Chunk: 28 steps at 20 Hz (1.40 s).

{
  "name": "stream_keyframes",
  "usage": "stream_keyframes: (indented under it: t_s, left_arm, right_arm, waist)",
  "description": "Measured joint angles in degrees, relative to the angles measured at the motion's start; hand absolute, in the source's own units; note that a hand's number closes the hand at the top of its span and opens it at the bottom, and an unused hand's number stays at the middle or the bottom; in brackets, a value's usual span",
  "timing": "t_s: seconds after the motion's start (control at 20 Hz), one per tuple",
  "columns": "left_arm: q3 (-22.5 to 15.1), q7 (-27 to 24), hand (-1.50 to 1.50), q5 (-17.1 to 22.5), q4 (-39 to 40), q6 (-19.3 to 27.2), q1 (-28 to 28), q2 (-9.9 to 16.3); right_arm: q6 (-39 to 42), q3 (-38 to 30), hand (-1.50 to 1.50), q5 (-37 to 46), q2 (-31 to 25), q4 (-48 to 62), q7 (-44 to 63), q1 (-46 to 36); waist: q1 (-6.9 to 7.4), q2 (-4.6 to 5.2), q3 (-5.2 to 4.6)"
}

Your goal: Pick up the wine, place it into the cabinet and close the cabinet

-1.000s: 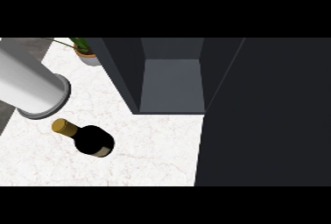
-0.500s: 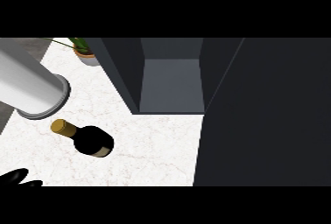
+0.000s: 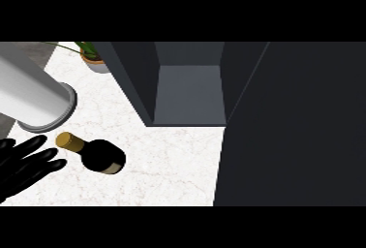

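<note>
While the left hand point(image 3: 28, 164) sits at the far left edge with fingers spread and holding nothing, the wine point(image 3: 97, 154) stands on the worktop point(image 3: 168, 167) just right of its fingertips, not touching. Seen from above, the bottle's cork end points up-left toward the white cylinder point(image 3: 32, 97), which sits close behind the wine. Left hand is the only one in view, so it's the nearer; right hand not visible. Right of the wine there's open worktop, then the open cabinet point(image 3: 190, 92) up-right and its dark door point(image 3: 293, 126) bounding the far side. Judgement: short rightward reach, cylinder limits clearance.
</note>
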Motion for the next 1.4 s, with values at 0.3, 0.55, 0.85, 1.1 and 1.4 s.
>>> stream_keyframes:
  t_s: [0.3, 0.55, 0.85, 1.1, 1.4]
  left_arm:
    - [1.49, -1.86, -1.5, -7.82, 10.5, -2.96, -5.64, -3.0]
    - [1.8, -4.06, -1.5, -14.75, 19.04, -7.41, -8.56, -5.7]
    - [2.35, -7.18, -1.5, -22.8, 29.08, -12.66, -12.47, -7.8]
    - [2.58, -12.3, -1.5, -31.84, 37.7, -17.73, -14.65, -10.53]
    - [3.97, -19.22, -1.5, -40.67, 49.17, -23.6, -17.58, -11.11]
  right_arm:
    - [-1.36, 0.86, -1.5, 0.71, 0.39, -0.4, 2.85, -2.46]
    - [-1.23, 1.03, -1.5, 0.91, 0.76, -0.45, 2.66, -2.5]
    - [-1.28, 1.36, -1.5, 1.35, 1.0, -0.76, 3.07, -2.64]
    - [-1.2, 2.04, -1.5, 1.6, 1.57, -0.86, 2.46, -1.49]
    - [-0.77, 1.99, -1.5, 2.14, 1.68, -0.89, 2.27, -1.06]
  waist:
    - [-0.27, 0.04, -0.02]
    - [-0.27, 0.05, 0.0]
    - [-0.29, 0.05, -0.01]
    - [-0.31, 0.06, -0.02]
    - [-0.35, 0.09, -0.03]
